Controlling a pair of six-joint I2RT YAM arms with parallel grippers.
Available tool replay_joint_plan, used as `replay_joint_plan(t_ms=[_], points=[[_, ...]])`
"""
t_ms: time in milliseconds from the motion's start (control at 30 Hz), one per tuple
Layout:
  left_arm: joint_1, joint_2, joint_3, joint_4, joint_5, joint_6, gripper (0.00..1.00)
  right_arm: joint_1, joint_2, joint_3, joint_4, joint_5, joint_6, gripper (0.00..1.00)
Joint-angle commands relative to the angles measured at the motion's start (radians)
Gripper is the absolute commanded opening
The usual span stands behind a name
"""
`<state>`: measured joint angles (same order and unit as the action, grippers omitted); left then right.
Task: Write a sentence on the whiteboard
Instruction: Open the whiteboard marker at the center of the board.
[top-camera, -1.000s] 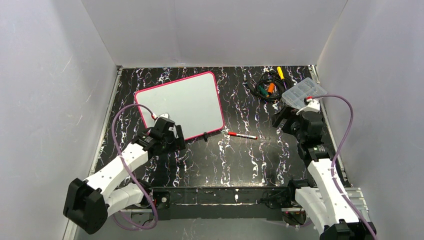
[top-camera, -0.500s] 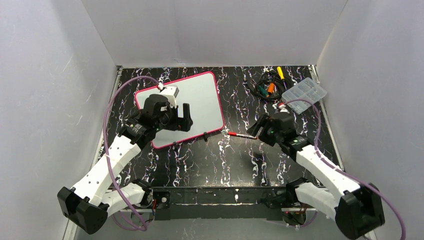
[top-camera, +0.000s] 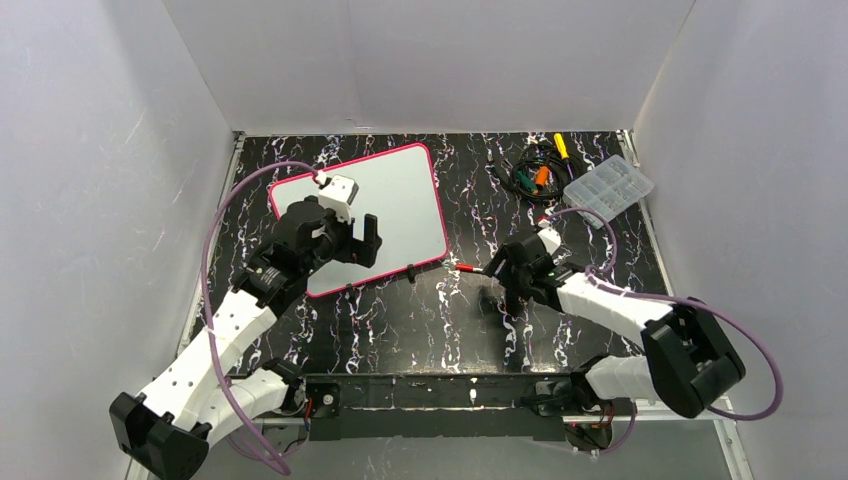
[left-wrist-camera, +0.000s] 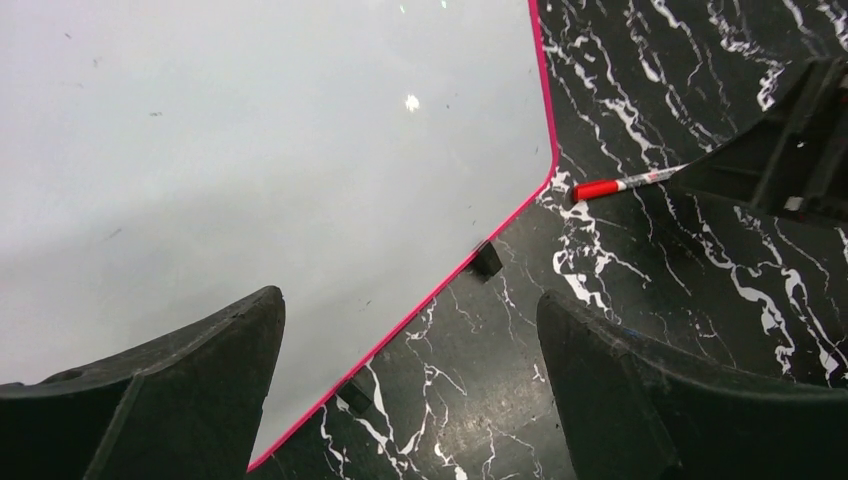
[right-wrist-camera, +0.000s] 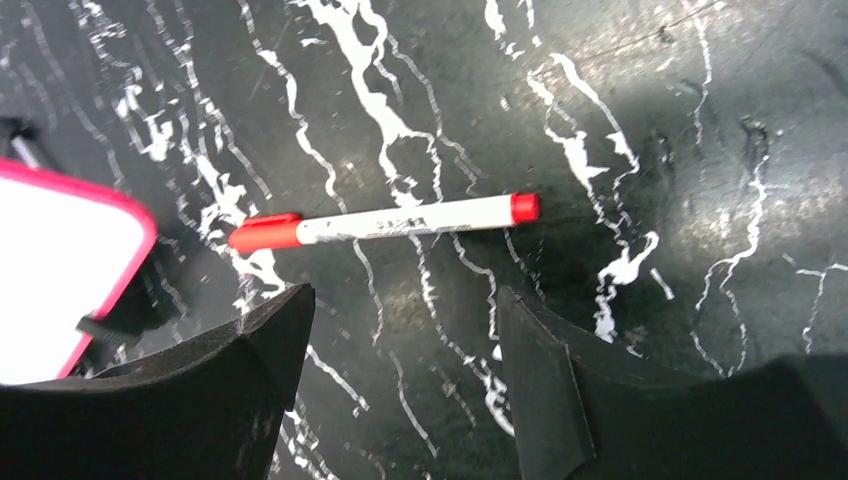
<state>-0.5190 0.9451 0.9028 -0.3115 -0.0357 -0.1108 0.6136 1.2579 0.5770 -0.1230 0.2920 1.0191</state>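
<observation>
Right wrist view: right gripper (right-wrist-camera: 400, 310) is held parted over the marker (right-wrist-camera: 385, 222) — seemingly untouched; left gripper (left-wrist-camera: 410, 310) is spread wide above the whiteboard (left-wrist-camera: 250, 150), empty.

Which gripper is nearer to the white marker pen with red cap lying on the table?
Right. The right gripper hangs just above the red-capped white marker pen, jaws open. The left gripper hangs over the corner of the pink-bordered whiteboard, farther off.
</observation>
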Motion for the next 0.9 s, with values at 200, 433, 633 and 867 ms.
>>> replay_joint_plan(t_ms=[200, 433, 633, 867], points=[[0.005, -0.056, -0.015, 0.065, 0.034, 0.012, 0.95, 0.005, 0.16, 0.113, 0.055, 0.172, 0.007, 0.75], [0.005, -0.055, -0.017, 0.067, 0.036, 0.003, 0.95, 0.003, 0.256, 0.186, 0.055, 0.251, -0.063, 0.73], [0.005, -0.049, -0.018, 0.071, 0.079, -0.009, 0.95, 0.003, 0.365, 0.261, 0.073, 0.249, -0.133, 0.66], [0.005, -0.052, -0.018, 0.071, 0.082, -0.014, 0.95, 0.003, 0.457, 0.36, -0.027, 0.283, -0.194, 0.58]])
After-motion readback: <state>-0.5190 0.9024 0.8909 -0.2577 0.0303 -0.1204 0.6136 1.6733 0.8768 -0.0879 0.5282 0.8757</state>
